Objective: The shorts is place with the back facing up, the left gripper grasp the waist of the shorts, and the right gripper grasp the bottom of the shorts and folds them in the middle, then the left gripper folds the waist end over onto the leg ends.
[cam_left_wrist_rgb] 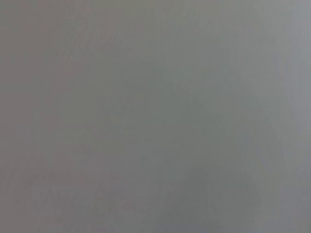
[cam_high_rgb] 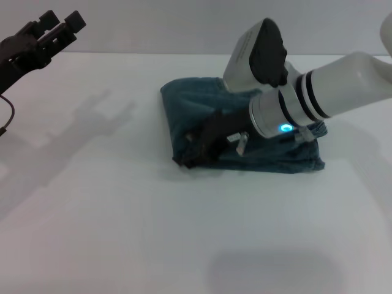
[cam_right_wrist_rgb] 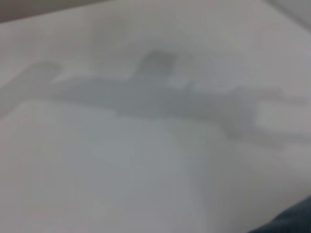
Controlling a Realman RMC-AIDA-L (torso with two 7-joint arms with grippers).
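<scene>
Already folded into a compact bundle, the shorts [cam_high_rgb: 245,131] lie mid-table [cam_high_rgb: 122,233]; the right gripper [cam_high_rgb: 199,150] rests on their near-left edge, grip unclear. The left gripper [cam_high_rgb: 58,27] hovers well left, fingers parted, empty. Withdrawal likely follows.

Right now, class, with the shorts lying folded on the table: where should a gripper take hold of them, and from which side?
Judging by the head view, grip the shorts at their free left edge, coming from the robot's left: that edge lies bare and stacked, while the right gripper rests on the near side. The left gripper hangs raised at far left.
</scene>
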